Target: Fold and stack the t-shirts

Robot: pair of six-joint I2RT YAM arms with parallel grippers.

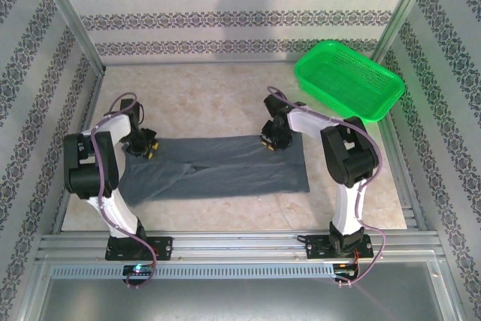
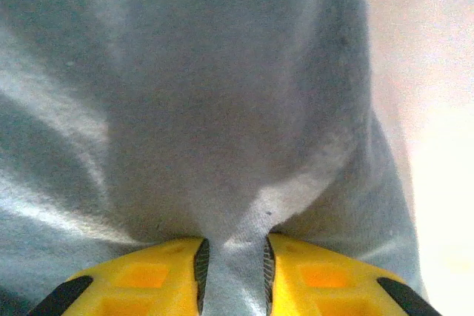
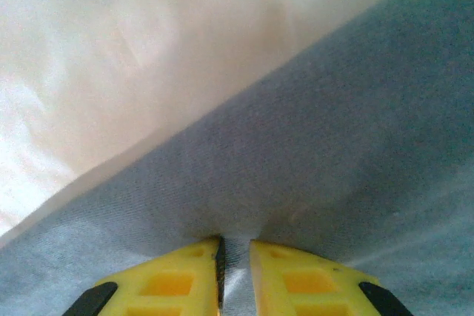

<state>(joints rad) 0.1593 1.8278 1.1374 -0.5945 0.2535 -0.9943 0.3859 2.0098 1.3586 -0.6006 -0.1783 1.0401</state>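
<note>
Your left gripper [image 2: 233,260] is nearly closed with a ridge of grey cloth nipped between the yellow jaws. A narrow gap is left and the fabric fills it. Puckers fan out from the pinch point, so it has hold of the t-shirt [image 1: 225,167].

Your right gripper [image 3: 235,257] has its jaws closer together, with a thin fold of the same cloth clamped in the slit. Creases run into the grip there too. Just beyond it the shirt's edge runs diagonally, with bare pale table [image 3: 111,49] past it.

From the top camera, both wrists are down at the shirt's far edge. The left one is at the far-left corner and the right one sits toward the far-right end.

The shirt lies flat on the table as one long dark band between the two arms. Its right end is squared off. Its left end is wider and angles toward the left arm's base, and a few creases run through the middle.

The green mesh basket [image 1: 349,80] sits at the far right corner, tilted and well apart from the shirt.
</note>
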